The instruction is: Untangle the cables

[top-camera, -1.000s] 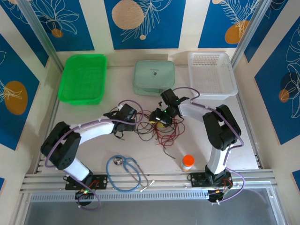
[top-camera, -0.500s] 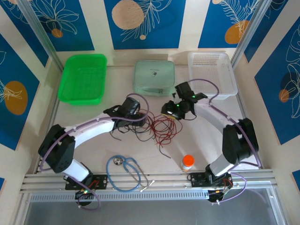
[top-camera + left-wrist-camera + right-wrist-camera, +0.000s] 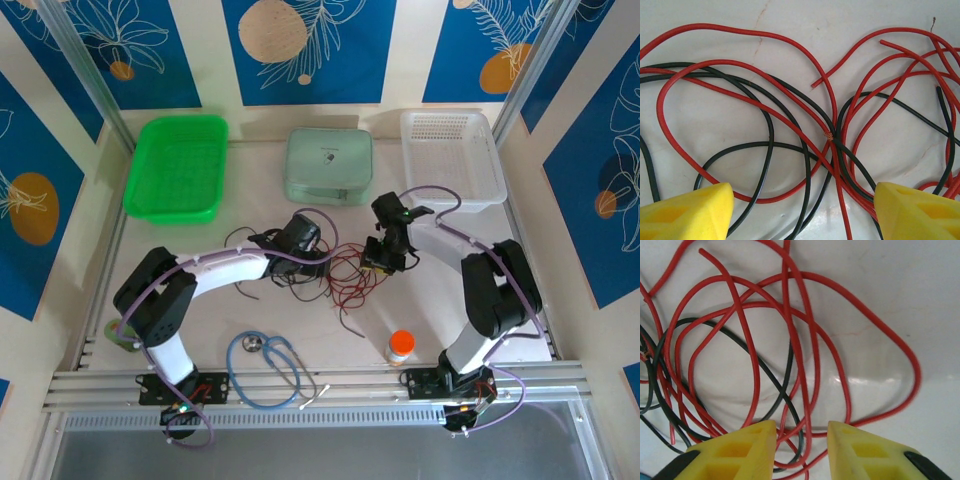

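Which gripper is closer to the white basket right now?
Right. The right gripper is over the cables, just below the near left corner of the white basket in the top view; the left gripper is farther left, across the tangle.

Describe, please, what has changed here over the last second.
The left gripper slid right, into the cables, and its jaws are wide open. The right gripper moved from the middle of them to their right edge, with red strands between its jaws. The stethoscope and the bottle stayed put.
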You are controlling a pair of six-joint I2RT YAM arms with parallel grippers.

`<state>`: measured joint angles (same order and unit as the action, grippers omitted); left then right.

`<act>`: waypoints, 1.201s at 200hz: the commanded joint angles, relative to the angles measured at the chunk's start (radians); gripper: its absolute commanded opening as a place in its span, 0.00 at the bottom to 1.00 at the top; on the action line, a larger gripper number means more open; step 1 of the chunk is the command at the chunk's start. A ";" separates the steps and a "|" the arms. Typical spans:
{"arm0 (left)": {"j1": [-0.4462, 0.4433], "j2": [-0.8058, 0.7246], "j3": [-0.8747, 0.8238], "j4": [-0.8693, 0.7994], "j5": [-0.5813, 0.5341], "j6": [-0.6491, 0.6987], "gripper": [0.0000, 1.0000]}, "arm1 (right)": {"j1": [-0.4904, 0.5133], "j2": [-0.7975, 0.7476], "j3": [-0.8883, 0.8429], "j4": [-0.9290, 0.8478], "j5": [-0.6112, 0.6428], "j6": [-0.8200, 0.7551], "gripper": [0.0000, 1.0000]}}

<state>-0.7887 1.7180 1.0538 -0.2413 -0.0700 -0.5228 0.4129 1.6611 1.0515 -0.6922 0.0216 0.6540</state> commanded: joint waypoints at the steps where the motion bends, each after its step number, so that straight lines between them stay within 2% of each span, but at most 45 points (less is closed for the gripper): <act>1: -0.003 -0.027 -0.004 0.007 0.001 -0.013 0.74 | 0.020 0.035 0.023 -0.009 0.017 -0.002 0.33; 11: -0.003 -0.030 -0.007 0.006 -0.001 -0.014 0.74 | 0.027 0.044 0.019 -0.006 0.027 -0.001 0.32; 32: -0.003 -0.033 -0.006 0.003 -0.001 -0.012 0.74 | 0.033 0.046 0.016 -0.008 0.040 0.004 0.24; 79: -0.003 -0.051 -0.005 -0.008 -0.014 -0.006 0.74 | 0.037 0.014 0.032 -0.031 0.067 0.001 0.18; 94: -0.003 -0.056 -0.009 -0.010 -0.016 -0.006 0.74 | 0.037 0.011 0.031 -0.030 0.064 -0.001 0.11; 110: -0.002 -0.061 -0.017 -0.011 -0.017 -0.006 0.74 | 0.037 0.014 0.028 -0.026 0.061 0.000 0.00; 159: -0.003 -0.102 -0.032 -0.028 -0.040 -0.002 0.74 | 0.043 -0.076 0.058 -0.070 0.057 -0.012 0.00; 240: -0.003 -0.226 -0.055 -0.021 -0.051 0.065 0.70 | 0.018 -0.383 0.300 -0.235 -0.041 -0.107 0.00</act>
<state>-0.7887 1.5501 1.0187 -0.2539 -0.1059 -0.5007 0.4496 1.3361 1.2842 -0.8398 0.0483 0.5957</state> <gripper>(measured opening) 0.698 0.054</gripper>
